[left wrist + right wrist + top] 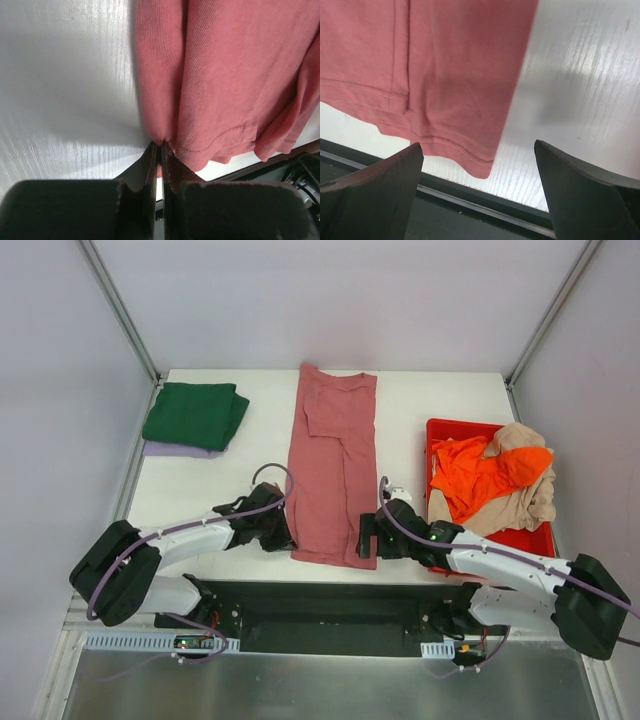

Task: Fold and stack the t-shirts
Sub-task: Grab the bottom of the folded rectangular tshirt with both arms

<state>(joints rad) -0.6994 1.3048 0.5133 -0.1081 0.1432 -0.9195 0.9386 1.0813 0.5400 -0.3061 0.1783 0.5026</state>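
A dusty rose-red t-shirt (pixel 333 465) lies as a long folded strip down the middle of the white table. My left gripper (pixel 287 538) is shut on its near left hem corner (pixel 165 135). My right gripper (pixel 366 537) is open at the near right hem corner (pixel 480 165), with the corner between its fingers but not held. A folded dark green t-shirt (pixel 195 415) lies on a folded pale lilac one (pixel 178 449) at the far left. A bright orange t-shirt (pixel 485 475) and a beige one (pixel 525 502) lie crumpled in the bin.
The red plastic bin (pixel 440 430) stands at the right side of the table. The table's near edge (pixel 470 195) runs just under both grippers, with a dark rail below it. Metal frame posts stand at the far corners.
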